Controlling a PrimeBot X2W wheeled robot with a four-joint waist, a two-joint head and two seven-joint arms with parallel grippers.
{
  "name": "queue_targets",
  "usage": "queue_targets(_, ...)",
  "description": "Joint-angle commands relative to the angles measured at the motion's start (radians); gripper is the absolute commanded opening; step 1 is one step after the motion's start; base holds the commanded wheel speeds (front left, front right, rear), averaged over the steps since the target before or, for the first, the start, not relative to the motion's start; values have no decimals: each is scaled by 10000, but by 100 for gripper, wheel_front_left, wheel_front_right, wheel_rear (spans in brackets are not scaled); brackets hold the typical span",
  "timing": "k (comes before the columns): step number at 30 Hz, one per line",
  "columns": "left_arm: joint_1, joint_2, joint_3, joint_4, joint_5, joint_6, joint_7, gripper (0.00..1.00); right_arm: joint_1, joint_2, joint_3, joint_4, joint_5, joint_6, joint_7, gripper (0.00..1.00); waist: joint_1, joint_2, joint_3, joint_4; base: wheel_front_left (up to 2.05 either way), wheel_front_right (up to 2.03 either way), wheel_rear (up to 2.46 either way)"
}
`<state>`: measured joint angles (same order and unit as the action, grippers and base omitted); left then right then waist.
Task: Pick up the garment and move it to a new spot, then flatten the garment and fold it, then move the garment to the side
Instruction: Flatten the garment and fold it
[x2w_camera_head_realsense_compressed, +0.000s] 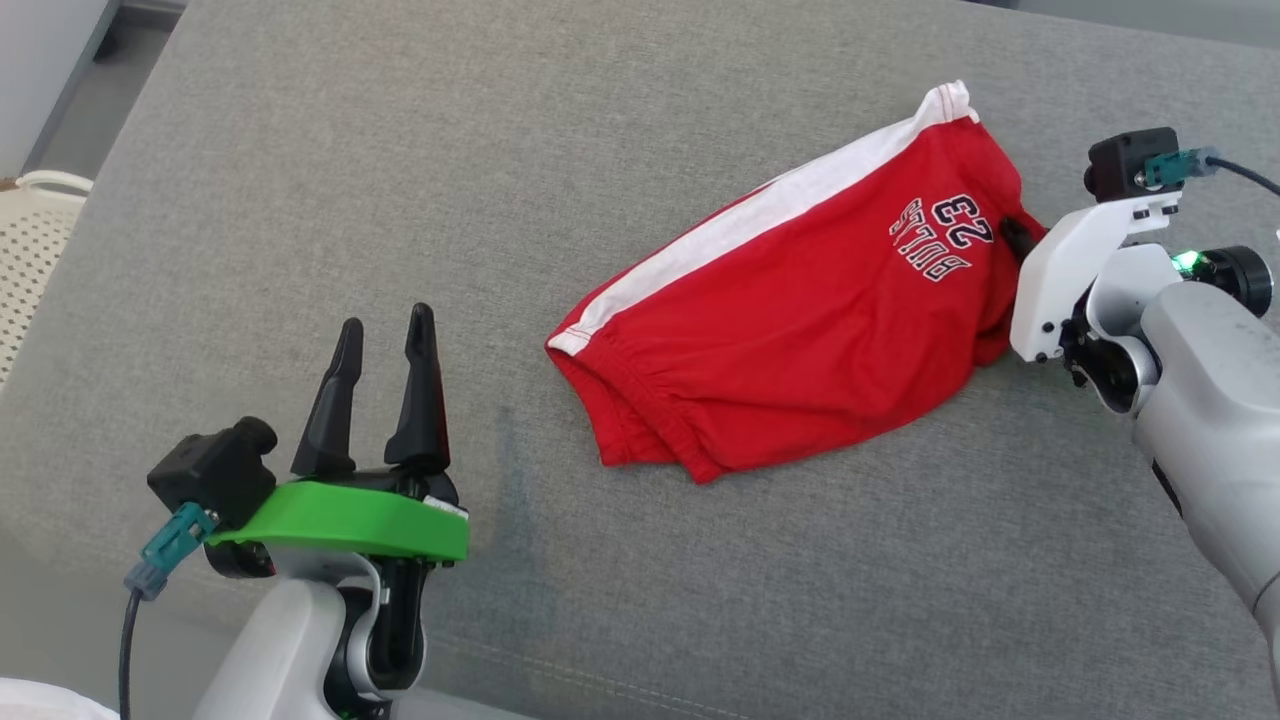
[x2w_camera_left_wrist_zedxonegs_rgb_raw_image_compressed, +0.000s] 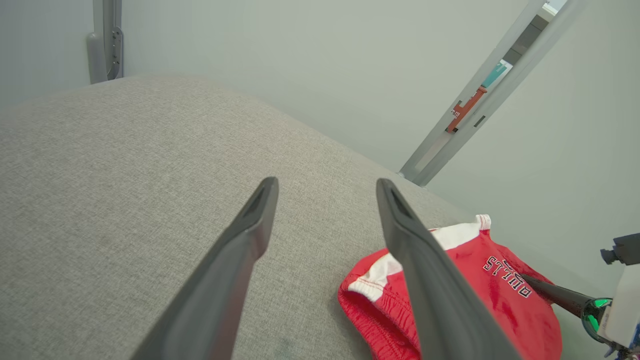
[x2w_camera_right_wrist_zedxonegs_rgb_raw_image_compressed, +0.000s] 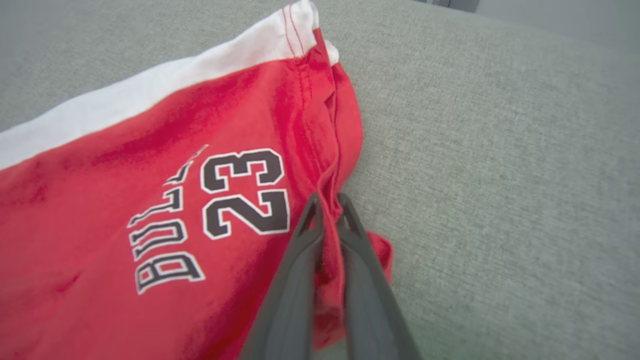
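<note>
The garment (x2w_camera_head_realsense_compressed: 790, 320) is a pair of red shorts with a white side stripe and "BULLS 23" print, lying on the grey cushion, right of centre in the head view. My right gripper (x2w_camera_head_realsense_compressed: 1015, 237) is at its right hem, shut on a pinch of red cloth; the right wrist view shows the hem of the garment (x2w_camera_right_wrist_zedxonegs_rgb_raw_image_compressed: 150, 200) squeezed between the two fingers of the right gripper (x2w_camera_right_wrist_zedxonegs_rgb_raw_image_compressed: 327, 202). My left gripper (x2w_camera_head_realsense_compressed: 385, 330) stands open above bare cushion, well left of the shorts. In the left wrist view the left gripper (x2w_camera_left_wrist_zedxonegs_rgb_raw_image_compressed: 327, 185) is empty, with the garment (x2w_camera_left_wrist_zedxonegs_rgb_raw_image_compressed: 500, 300) at lower right.
A grey fabric cushion (x2w_camera_head_realsense_compressed: 400, 180) spreads under everything, with room on all sides of the shorts. A white perforated basket (x2w_camera_head_realsense_compressed: 30, 240) sits past the cushion's left edge. A pale wall (x2w_camera_left_wrist_zedxonegs_rgb_raw_image_compressed: 300, 60) and a metal frame (x2w_camera_left_wrist_zedxonegs_rgb_raw_image_compressed: 470, 105) stand beyond the far edge.
</note>
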<state>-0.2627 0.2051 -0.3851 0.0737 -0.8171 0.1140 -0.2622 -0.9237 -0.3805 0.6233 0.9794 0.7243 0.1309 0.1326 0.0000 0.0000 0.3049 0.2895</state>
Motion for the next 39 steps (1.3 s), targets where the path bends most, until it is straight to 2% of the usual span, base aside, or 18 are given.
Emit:
queue_targets(1,-8,120,-3,35,61,38,27,100,323,4,-42,-91,122,-6,-275,0,0,0,-323,-454,0,0,0)
queue_targets(11,280,447,-123,242,481,292,107,100,2441,626,-720,-810,862,-6,-2598,0,0,0,-1200,-2072,0,0,0)
queue_targets(17,469,615,-207,294,685,473,119,100,3603,1312,-1511,-957,753,-6,-3664,0,0,0,-1450,-2590,0,0,0)
queue_targets(23,601,699,-328,295,951,635,104,100,4333,1863,-2402,-1242,136,-6,-3938,0,0,0,-1547,-2672,0,0,0)
queue_targets(32,907,724,-358,185,1005,815,79,100,5188,2350,-3772,-1983,-1164,-6,-3970,0,0,0,-1695,-2532,0,0,0)
queue_targets(39,921,623,-461,190,940,784,89,100,5492,2632,-4466,-2676,-1974,-5,-3531,0,0,0,-1798,-2318,0,0,0)
